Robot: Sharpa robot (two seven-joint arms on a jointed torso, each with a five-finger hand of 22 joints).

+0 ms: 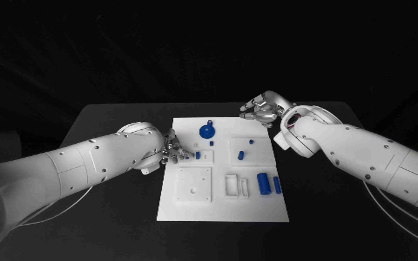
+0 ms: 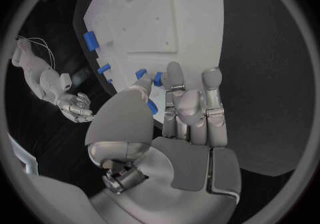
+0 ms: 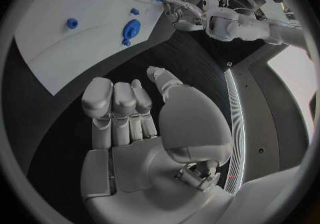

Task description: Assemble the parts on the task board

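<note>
Left hand (image 1: 171, 150) pinches a small blue part (image 1: 197, 154) at the task board (image 1: 261, 209) edge, probably to seat it; right hand (image 1: 261, 111) sits clenched, empty.

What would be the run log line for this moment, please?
left hand: touching small blue part at board edge | right hand: empty, curled, off board

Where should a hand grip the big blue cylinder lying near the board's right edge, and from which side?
Grip the big blue cylinder around its middle, coming straight down from above. It lies flat on the task board, long axis running away from the robot, with a thinner blue peg close on its right, so fingers should probably straddle it left-right, keeping the right-side finger tight in.
</note>
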